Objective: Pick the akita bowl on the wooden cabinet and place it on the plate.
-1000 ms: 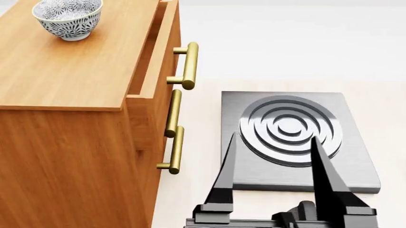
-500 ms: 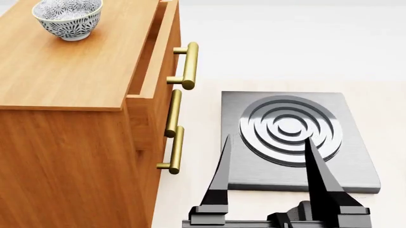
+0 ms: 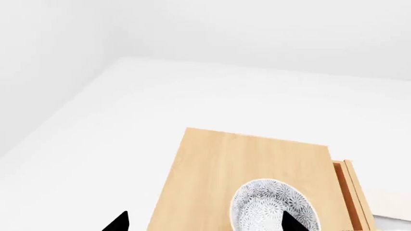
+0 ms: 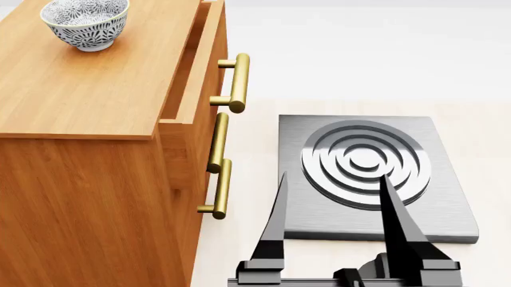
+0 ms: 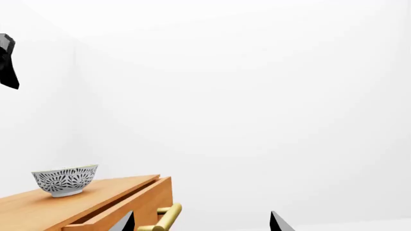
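Observation:
The akita bowl [image 4: 85, 23] stands upright at the far left of the wooden cabinet's [image 4: 96, 89] top. From above, in the left wrist view, the akita bowl [image 3: 273, 204] sits on the wooden cabinet [image 3: 218, 168], and my left gripper [image 3: 205, 224] hangs open high over it, one fingertip overlapping the bowl's rim in the picture. My right gripper [image 4: 332, 176] is open and empty over the stove's near edge, right of the cabinet. Its wrist view shows the bowl [image 5: 64, 180] side-on on the cabinet [image 5: 96, 202]. The plate is out of view.
A grey square stove [image 4: 447, 203] with raised rings lies on the pale counter right of the cabinet. The cabinet's top drawer is pulled out a little, and brass bar handles [image 4: 236, 84] stick out toward the stove. A dark part [image 5: 5, 62] hangs above the cabinet.
My right gripper has shifted slightly to the left in the head view. The bowl and cabinet have not moved.

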Robot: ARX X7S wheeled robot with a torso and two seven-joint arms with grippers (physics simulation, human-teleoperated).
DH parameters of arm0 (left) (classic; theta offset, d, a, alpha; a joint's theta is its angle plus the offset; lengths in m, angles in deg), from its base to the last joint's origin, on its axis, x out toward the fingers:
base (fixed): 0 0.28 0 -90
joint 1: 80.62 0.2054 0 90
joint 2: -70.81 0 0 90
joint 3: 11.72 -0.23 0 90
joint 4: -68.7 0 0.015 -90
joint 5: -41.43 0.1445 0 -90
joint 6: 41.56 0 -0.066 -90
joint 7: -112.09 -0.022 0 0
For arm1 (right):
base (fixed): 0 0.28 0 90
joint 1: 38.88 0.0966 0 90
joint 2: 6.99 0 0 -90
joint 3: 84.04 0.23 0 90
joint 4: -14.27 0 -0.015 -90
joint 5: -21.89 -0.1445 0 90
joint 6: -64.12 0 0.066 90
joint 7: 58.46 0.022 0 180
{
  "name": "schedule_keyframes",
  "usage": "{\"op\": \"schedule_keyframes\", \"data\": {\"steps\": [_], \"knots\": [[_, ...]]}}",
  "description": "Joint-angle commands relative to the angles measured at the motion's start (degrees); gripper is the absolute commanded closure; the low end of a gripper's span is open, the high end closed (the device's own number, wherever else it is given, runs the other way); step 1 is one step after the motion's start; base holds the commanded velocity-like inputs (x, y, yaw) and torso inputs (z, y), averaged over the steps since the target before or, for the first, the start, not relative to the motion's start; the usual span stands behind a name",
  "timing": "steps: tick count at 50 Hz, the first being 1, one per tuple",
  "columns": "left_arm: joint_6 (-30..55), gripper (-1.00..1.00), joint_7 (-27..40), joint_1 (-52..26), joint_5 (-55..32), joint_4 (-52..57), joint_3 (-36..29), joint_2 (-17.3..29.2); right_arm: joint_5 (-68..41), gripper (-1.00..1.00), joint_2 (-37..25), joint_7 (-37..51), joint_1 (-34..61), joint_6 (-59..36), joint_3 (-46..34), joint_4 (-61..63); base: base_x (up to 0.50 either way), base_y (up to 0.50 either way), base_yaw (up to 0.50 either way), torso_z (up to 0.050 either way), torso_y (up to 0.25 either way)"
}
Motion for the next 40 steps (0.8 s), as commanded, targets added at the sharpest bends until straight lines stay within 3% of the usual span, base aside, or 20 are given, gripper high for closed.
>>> {"op": "schedule_keyframes", "data": {"steps": [1, 27, 40], "knots": [[0.2, -1.0, 1.7, 0.7, -5.2, 0.0, -5.6, 1.1, 0.1, -1.0, -0.1, 0.1, 0.0, 0.2, -0.3, -0.2, 0.0, 0.0, 0.0, 0.0, 0.0], [-4.2, -1.0, -6.1, 0.8, -0.9, 0.0, -9.5, -2.2, -0.1, -1.0, -0.4, 0.4, 0.0, 0.6, -0.6, -0.6, 0.0, 0.0, 0.0, 0.0, 0.0], [-4.1, -1.0, -6.4, 0.5, 0.3, 0.0, -9.9, -5.0, -0.4, -1.0, -0.7, 0.6, -0.1, 0.7, -0.6, -0.4, 0.0, 0.0, 0.0, 0.0, 0.0]]}}
